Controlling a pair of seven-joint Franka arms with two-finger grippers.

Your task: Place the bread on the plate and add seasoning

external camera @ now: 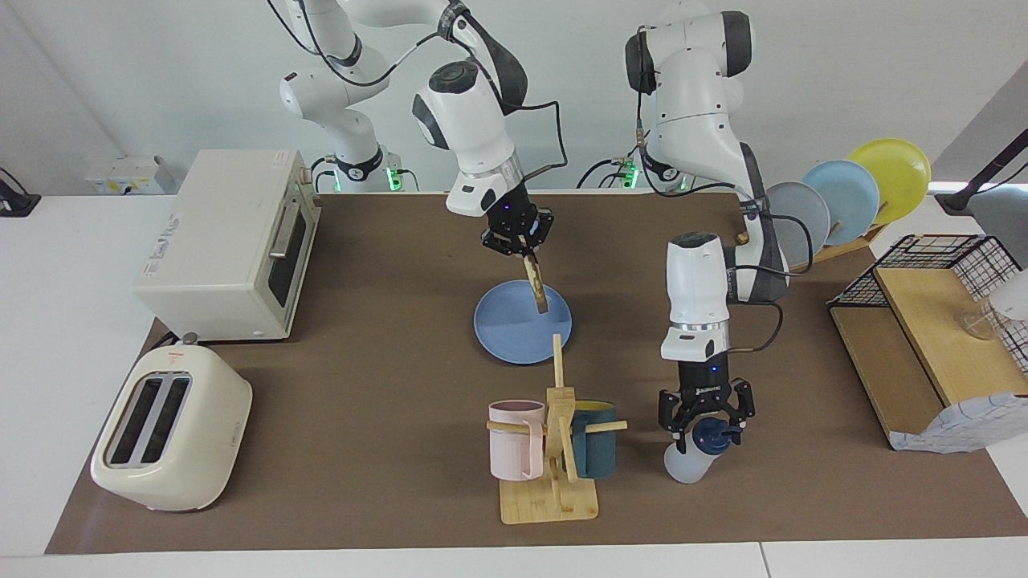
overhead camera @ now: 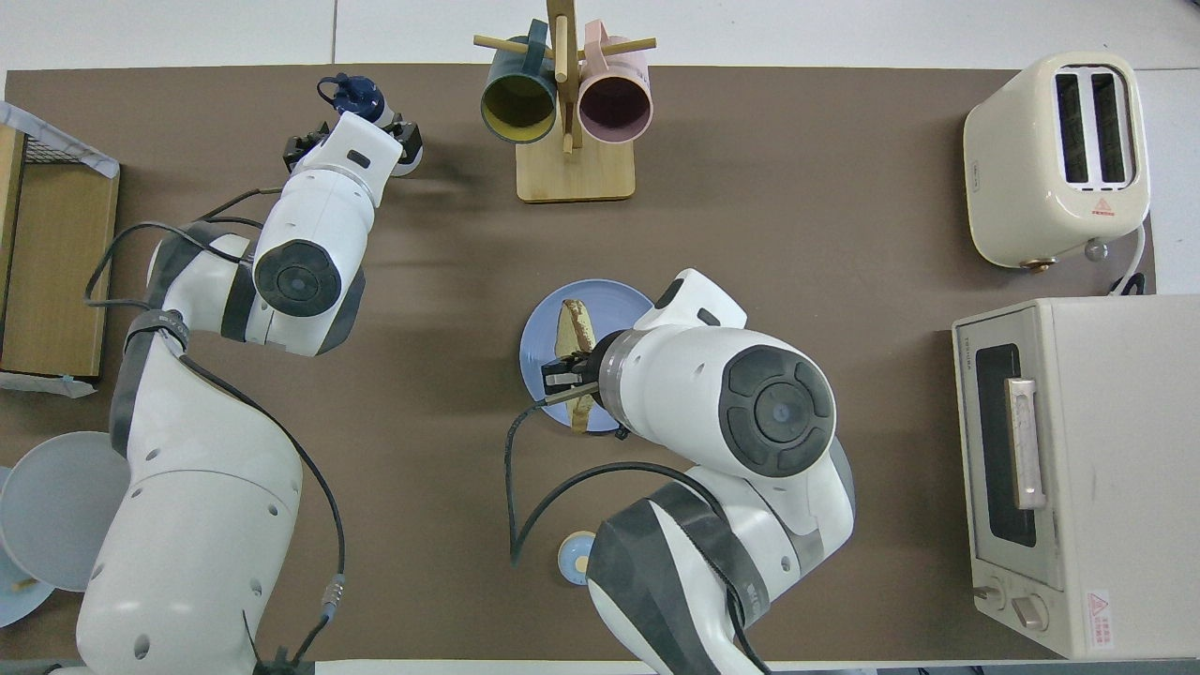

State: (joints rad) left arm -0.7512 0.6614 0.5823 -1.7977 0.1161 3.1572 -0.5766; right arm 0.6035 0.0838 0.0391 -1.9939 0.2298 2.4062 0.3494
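Facing view: right gripper (external camera: 528, 248) pinching bread (external camera: 536, 287), hanging on edge over blue plate (external camera: 514, 333). Left gripper (external camera: 707, 421) spread around seasoning (external camera: 697, 454) cap. Two mugs (external camera: 515, 439) on rack.

Overhead view: bread (overhead camera: 573, 330) over plate (overhead camera: 537, 337). One toaster (overhead camera: 1057, 159), one oven (overhead camera: 1078, 469).
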